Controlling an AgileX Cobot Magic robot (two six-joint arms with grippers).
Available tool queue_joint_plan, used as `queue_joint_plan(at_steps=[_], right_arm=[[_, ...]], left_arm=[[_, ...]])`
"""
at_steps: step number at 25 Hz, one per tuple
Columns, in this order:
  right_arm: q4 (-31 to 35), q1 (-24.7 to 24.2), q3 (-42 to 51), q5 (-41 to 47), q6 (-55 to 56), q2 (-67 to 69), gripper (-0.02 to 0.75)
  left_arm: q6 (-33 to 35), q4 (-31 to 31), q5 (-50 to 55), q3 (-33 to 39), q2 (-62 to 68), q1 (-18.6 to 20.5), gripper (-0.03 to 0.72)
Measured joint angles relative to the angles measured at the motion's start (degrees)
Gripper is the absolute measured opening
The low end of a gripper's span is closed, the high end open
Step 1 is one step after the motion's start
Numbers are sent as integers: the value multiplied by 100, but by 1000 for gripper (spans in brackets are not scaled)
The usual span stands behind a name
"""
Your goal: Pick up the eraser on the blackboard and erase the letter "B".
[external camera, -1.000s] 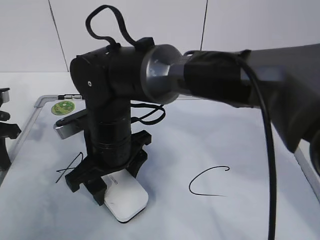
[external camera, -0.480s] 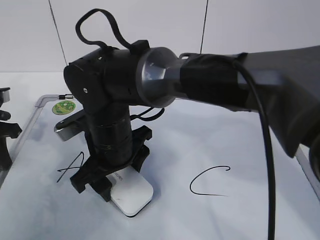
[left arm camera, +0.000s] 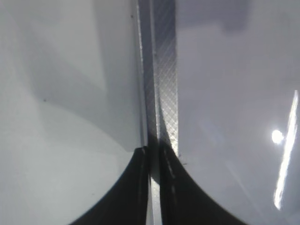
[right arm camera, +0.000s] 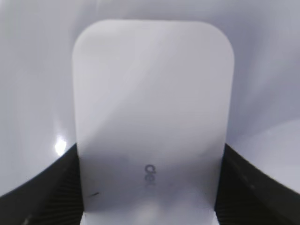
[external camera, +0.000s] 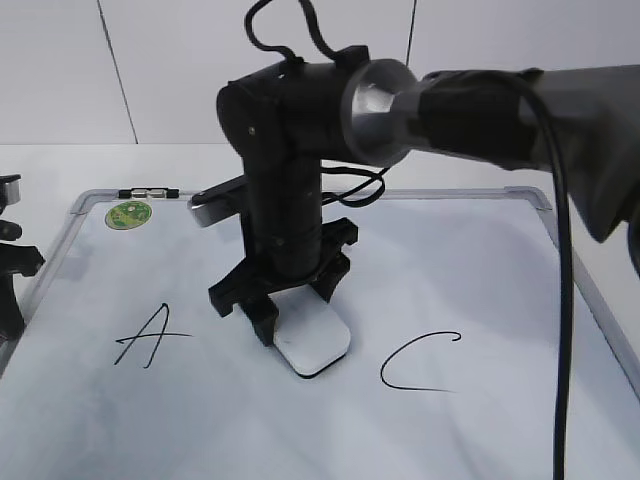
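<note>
My right gripper (external camera: 297, 315) is shut on the white eraser (external camera: 315, 345), pressing it flat on the whiteboard (external camera: 480, 270) between the black "A" (external camera: 148, 335) and the black "C" (external camera: 415, 365). In the right wrist view the eraser (right arm camera: 152, 108) fills the middle between the two fingers of the right gripper (right arm camera: 150, 192). No strokes of the letter "B" show; the spot between "A" and "C" is covered by the eraser and the arm. My left gripper (left arm camera: 153, 159) is shut and empty over the board's grey frame (left arm camera: 161, 84).
A round green sticker (external camera: 128, 213) sits at the board's far left corner. The left arm (external camera: 10, 270) stands at the board's left edge. The right arm's cable (external camera: 560, 300) hangs over the board's right side. A white wall rises behind.
My right gripper has slid the eraser to the right and away from the camera, from beside the "A" to midway between "A" and "C". The "A" now shows whole. The left arm is still.
</note>
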Motion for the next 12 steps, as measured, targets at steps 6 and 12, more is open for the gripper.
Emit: queue_joint_plan(at_steps=[6,12], right_arm=[[-18,-437,-104,0,23,43,526],[-131,-509,-199,19,28,67,526]], left_arm=[[0,0,0,0,0,0,14],[0,-4,0,0,0,0,14]])
